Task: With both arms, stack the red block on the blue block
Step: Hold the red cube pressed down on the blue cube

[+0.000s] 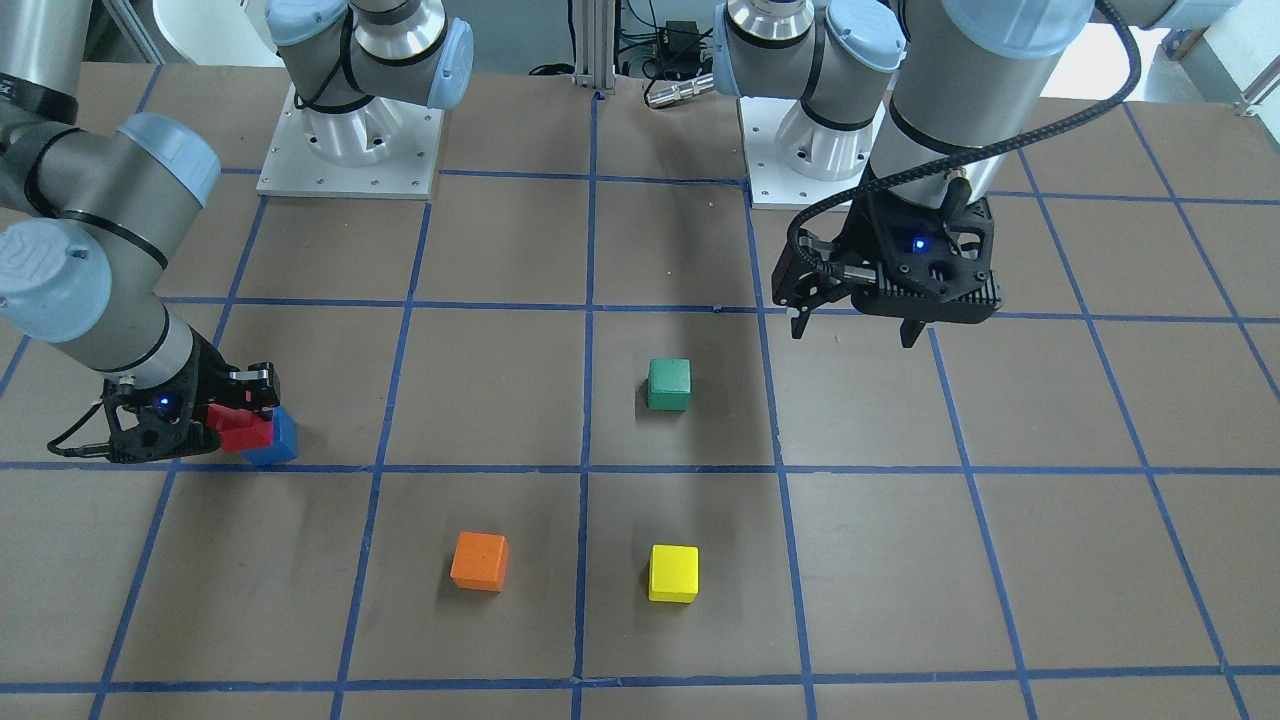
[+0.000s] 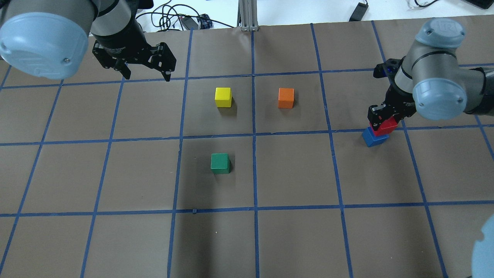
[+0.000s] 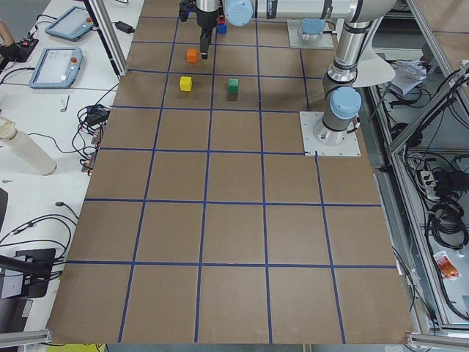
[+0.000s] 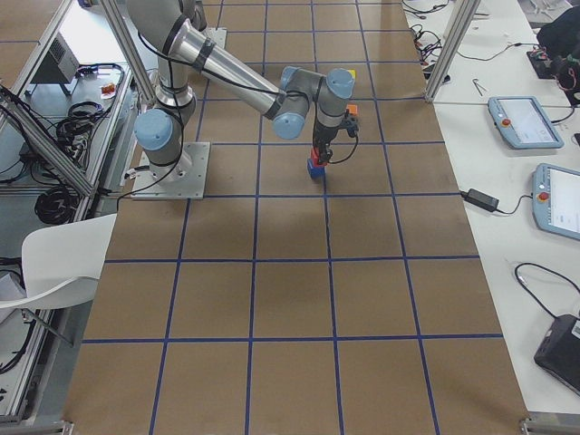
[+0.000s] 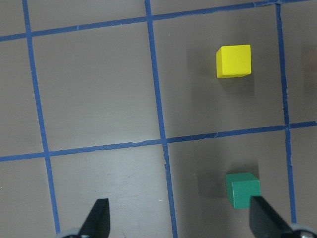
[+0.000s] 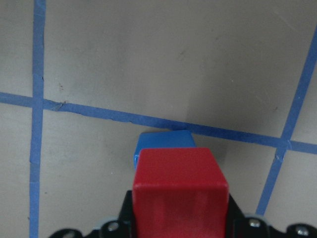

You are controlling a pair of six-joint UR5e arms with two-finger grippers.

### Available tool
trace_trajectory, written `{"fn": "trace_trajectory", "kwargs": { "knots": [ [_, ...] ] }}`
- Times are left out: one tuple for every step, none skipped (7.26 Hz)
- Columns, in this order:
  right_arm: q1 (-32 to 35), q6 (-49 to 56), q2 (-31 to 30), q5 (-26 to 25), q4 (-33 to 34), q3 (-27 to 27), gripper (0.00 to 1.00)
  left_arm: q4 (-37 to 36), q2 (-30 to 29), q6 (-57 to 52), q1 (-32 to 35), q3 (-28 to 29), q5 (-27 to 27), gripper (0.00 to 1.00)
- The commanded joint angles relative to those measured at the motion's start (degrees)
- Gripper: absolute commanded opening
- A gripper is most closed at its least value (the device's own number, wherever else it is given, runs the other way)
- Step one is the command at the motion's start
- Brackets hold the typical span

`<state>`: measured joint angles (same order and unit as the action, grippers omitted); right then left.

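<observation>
My right gripper [image 2: 382,120] is shut on the red block [image 2: 384,127] and holds it just over the blue block [image 2: 373,138], which sits on the table at a blue tape line. In the right wrist view the red block [image 6: 180,187] covers most of the blue block [image 6: 164,141], set a little toward me. I cannot tell whether the two touch. In the front view they show at the left, red [image 1: 238,430] beside blue [image 1: 277,441]. My left gripper [image 2: 146,75] is open and empty, hovering high over the far left of the table [image 1: 853,335].
A green block [image 2: 220,163] sits near the table's middle, with a yellow block [image 2: 223,97] and an orange block [image 2: 286,97] farther out. The left wrist view shows the green block [image 5: 242,190] and the yellow block [image 5: 233,61] above it. Both arm bases [image 1: 348,150] stand at the robot's edge.
</observation>
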<state>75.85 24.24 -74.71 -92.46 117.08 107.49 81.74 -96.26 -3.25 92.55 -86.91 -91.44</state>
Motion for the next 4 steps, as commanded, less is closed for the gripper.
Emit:
{"fn": "trace_trajectory", "kwargs": {
  "knots": [
    [0.0, 0.0, 0.0, 0.0, 0.0, 0.0, 0.63, 0.0, -0.1, 0.1, 0.0, 0.1, 0.0, 1.0],
    [0.0, 0.0, 0.0, 0.0, 0.1, 0.0, 0.73, 0.0, -0.2, 0.1, 0.0, 0.1, 0.0, 1.0],
    [0.0, -0.1, 0.0, 0.0, 0.1, 0.0, 0.77, 0.0, -0.2, 0.1, 0.0, 0.1, 0.0, 1.0],
    [0.0, -0.2, 0.0, -0.1, 0.0, 0.0, 0.8, 0.0, -0.2, 0.1, 0.0, 0.1, 0.0, 1.0]
  ]
}}
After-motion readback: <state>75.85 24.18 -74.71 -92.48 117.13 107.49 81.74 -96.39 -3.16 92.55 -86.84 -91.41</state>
